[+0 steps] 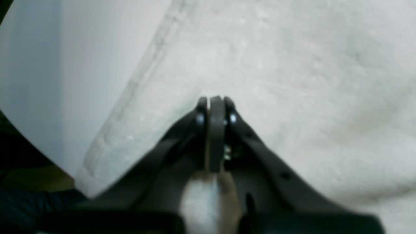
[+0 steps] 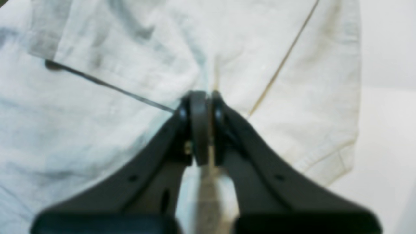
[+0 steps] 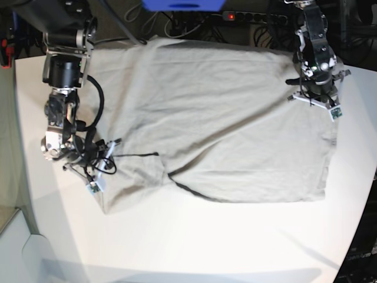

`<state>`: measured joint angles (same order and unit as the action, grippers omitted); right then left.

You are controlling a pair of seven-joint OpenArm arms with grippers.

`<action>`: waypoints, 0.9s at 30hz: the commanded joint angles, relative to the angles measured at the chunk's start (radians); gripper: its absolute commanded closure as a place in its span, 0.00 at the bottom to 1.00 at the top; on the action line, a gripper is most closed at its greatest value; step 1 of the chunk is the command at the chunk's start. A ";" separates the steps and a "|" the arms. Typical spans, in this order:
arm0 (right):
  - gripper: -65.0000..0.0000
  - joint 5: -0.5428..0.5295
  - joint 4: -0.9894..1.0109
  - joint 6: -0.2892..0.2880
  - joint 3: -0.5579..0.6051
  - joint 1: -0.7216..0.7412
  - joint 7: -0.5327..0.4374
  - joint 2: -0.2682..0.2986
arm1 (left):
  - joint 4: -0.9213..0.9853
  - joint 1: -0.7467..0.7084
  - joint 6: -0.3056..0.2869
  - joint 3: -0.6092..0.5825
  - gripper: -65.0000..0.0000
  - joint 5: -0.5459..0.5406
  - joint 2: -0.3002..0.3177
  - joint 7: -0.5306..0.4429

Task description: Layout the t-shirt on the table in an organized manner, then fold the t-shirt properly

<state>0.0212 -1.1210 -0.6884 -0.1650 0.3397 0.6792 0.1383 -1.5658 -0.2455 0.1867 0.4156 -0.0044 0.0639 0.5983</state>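
The light beige-grey t-shirt (image 3: 224,118) lies spread on the white table (image 3: 206,247), with one sleeve folded at the lower left. My right gripper (image 3: 113,152) sits at that sleeve side. In the right wrist view it (image 2: 206,94) is shut, with a ridge of t-shirt (image 2: 97,113) cloth running up from its tips. My left gripper (image 3: 315,97) is above the shirt's far right corner. The left wrist view shows it (image 1: 216,99) shut, tips above the t-shirt (image 1: 292,81) near a stitched hem (image 1: 130,97), with cloth bunched between the finger bases.
A blue object (image 3: 182,5), a power strip (image 3: 253,16) and cables lie behind the table's far edge. The table's curved edge (image 3: 362,194) runs down the right. Bare table (image 1: 65,81) lies left of the hem, and more table (image 2: 390,130) shows right of the sleeve.
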 commanded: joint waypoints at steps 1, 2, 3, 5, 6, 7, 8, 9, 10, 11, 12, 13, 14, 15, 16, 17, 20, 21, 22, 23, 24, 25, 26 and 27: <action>0.99 -0.014 -0.015 -0.010 0.000 0.026 -0.020 0.010 | -0.015 0.007 0.007 0.002 0.98 0.005 0.009 -0.021; 0.99 -0.014 -0.015 -0.010 0.000 0.026 -0.020 0.010 | -0.015 0.007 0.007 0.002 0.98 0.005 0.009 -0.021; 0.99 -0.014 -0.015 -0.010 0.000 0.026 -0.020 0.010 | -0.015 0.007 0.007 0.002 0.98 0.005 0.009 -0.021; 0.99 -0.014 -0.015 -0.010 0.000 0.026 -0.020 0.010 | -0.015 0.007 0.007 0.002 0.98 0.005 0.009 -0.021; 0.99 -0.014 -0.017 -0.010 0.000 0.026 -0.020 0.010 | -0.015 0.007 0.007 0.002 0.98 0.005 0.009 -0.021; 0.99 -0.014 -0.023 -0.010 0.000 0.026 -0.020 0.010 | -0.015 0.007 0.007 0.002 0.98 0.005 0.009 -0.021; 0.99 -0.014 -0.024 -0.010 0.000 0.031 -0.020 0.010 | -0.015 0.007 0.007 0.002 0.98 0.005 0.009 -0.021; 0.99 -0.014 -0.024 -0.010 0.000 0.034 -0.020 0.010 | -0.015 0.007 0.007 0.002 0.98 0.005 0.009 -0.021; 0.99 -0.014 -0.026 -0.010 0.000 0.039 -0.020 0.010 | -0.015 0.007 0.007 0.002 0.98 0.005 0.009 -0.021; 0.99 -0.014 -0.031 -0.010 0.000 0.054 -0.017 0.010 | -0.015 0.007 0.007 0.002 0.98 0.005 0.009 -0.021; 0.99 -0.014 -0.037 -0.010 0.000 0.063 -0.016 0.010 | -0.015 0.007 0.007 0.002 0.98 0.005 0.009 -0.021; 0.99 -0.014 -0.041 -0.010 0.000 0.072 -0.013 0.010 | -0.015 0.007 0.007 0.002 0.98 0.005 0.009 -0.021; 0.99 -0.016 -0.046 -0.010 0.000 0.080 -0.011 0.010 | -0.015 0.007 0.007 0.002 0.98 0.005 0.009 -0.021; 0.99 -0.016 -0.052 -0.010 0.000 0.089 -0.011 0.010 | -0.015 0.007 0.007 0.002 0.98 0.005 0.009 -0.021; 0.99 -0.016 -0.058 -0.010 0.000 0.100 -0.009 0.010 | -0.015 0.007 0.007 0.002 0.98 0.005 0.009 -0.021; 0.99 -0.016 -0.060 -0.010 0.000 0.108 -0.009 0.010 | -0.015 0.007 0.007 0.002 0.98 0.005 0.009 -0.021; 0.99 -0.016 -0.061 -0.010 0.000 0.143 -0.009 0.010 | -0.015 0.005 0.007 0.002 0.98 0.005 0.009 -0.021; 0.99 -0.016 -0.061 -0.010 0.000 0.155 -0.009 0.010 | -0.015 0.005 0.007 0.002 0.98 0.005 0.009 -0.021; 0.99 -0.016 -0.060 -0.010 0.000 0.174 -0.009 0.010 | -0.015 0.004 0.007 0.002 0.98 0.005 0.009 -0.021; 0.99 -0.016 -0.058 -0.010 0.000 0.189 -0.011 0.008 | -0.015 0.004 0.007 0.002 0.98 0.005 0.009 -0.021; 0.99 -0.016 -0.058 -0.010 0.000 0.206 -0.014 0.005 | -0.015 0.004 0.007 0.002 0.98 0.007 0.009 -0.021; 0.99 -0.016 -0.058 -0.010 0.000 0.218 -0.016 0.004 | -0.015 0.004 0.007 0.002 0.98 0.007 0.009 -0.021; 0.99 -0.016 -0.057 -0.010 0.002 0.235 -0.019 0.002 | -0.015 0.004 0.007 0.002 0.98 0.008 0.009 -0.021; 0.99 -0.016 -0.055 -0.010 0.012 0.255 -0.019 -0.006 | -0.015 0.004 0.007 0.002 0.98 0.008 0.009 -0.021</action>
<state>0.0200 -1.1618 -0.6880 -0.1562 0.5606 0.6857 0.1333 -1.5658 -0.2459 0.1867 0.4152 -0.0025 0.0647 0.5983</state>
